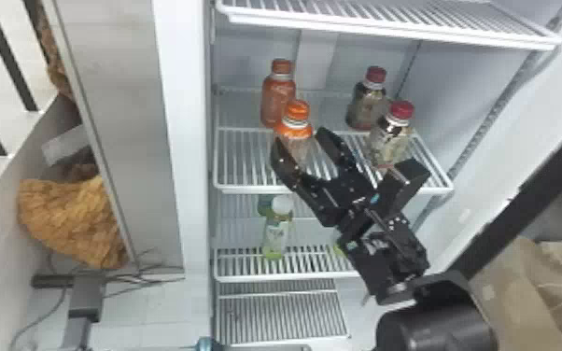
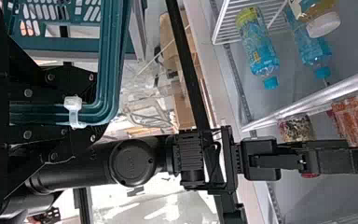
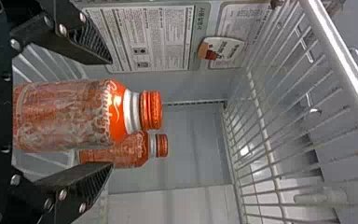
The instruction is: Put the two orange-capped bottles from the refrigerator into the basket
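Note:
My right gripper (image 1: 300, 142) has its fingers spread on either side of the front orange-capped bottle (image 1: 295, 129) on the middle shelf. The second orange-capped bottle (image 1: 278, 96) stands behind it. In the right wrist view the front bottle (image 3: 70, 115) lies between the fingers of the gripper (image 3: 112, 113), with a gap on each side; the rear bottle (image 3: 121, 150) is partly hidden by it. The left wrist view has the left gripper (image 2: 74, 109) shut on the rim of the teal basket (image 2: 114, 60).
Two red-capped bottles (image 1: 375, 98) (image 1: 394, 135) share the shelf, right of the gripper. The upper shelf's front edge (image 1: 387, 35) spans overhead. A green bottle (image 1: 276, 231) stands on the shelf below. The refrigerator's left wall (image 1: 186, 140) borders the opening.

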Tool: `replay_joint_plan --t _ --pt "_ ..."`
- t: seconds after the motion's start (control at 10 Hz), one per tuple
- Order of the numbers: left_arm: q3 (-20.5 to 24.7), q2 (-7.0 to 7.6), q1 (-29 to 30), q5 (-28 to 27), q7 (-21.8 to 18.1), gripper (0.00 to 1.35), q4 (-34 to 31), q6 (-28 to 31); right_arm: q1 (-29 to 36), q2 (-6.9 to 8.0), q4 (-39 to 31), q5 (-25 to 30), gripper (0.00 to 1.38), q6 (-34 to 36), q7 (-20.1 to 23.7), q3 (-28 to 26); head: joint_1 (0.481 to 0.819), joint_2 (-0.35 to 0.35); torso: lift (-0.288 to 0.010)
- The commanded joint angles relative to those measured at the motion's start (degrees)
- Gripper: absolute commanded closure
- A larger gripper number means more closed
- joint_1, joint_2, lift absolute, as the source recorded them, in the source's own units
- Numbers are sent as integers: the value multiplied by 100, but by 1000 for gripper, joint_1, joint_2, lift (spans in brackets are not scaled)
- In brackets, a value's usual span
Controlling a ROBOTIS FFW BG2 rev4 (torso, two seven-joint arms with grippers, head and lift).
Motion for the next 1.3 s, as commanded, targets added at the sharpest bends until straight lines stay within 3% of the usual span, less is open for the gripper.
replay_joint_plan --t 0.0,0.1,0.6,0.9,1.2 --pt "-1 9 -8 -2 0 1207 0 0 -25 -16 -99 51 717 222 22 27 695 -176 -40" --pt "-12 9 -8 -2 0 1207 0 0 -11 -25 -142 40 869 236 22 27 695 -170 -40" --pt "-35 27 -22 -2 0 1207 0 0 299 -25 -592 -200 875 236 31 -236 695 -181 -40" --pt "-35 27 -22 -13 0 1207 0 -14 903 -7 -1449 -588 875 616 285 -544 695 -209 -40" --pt "-12 27 -37 -59 9 1207 0 -28 2014 81 -2785 -646 875 1628 681 -956 695 -221 -40"
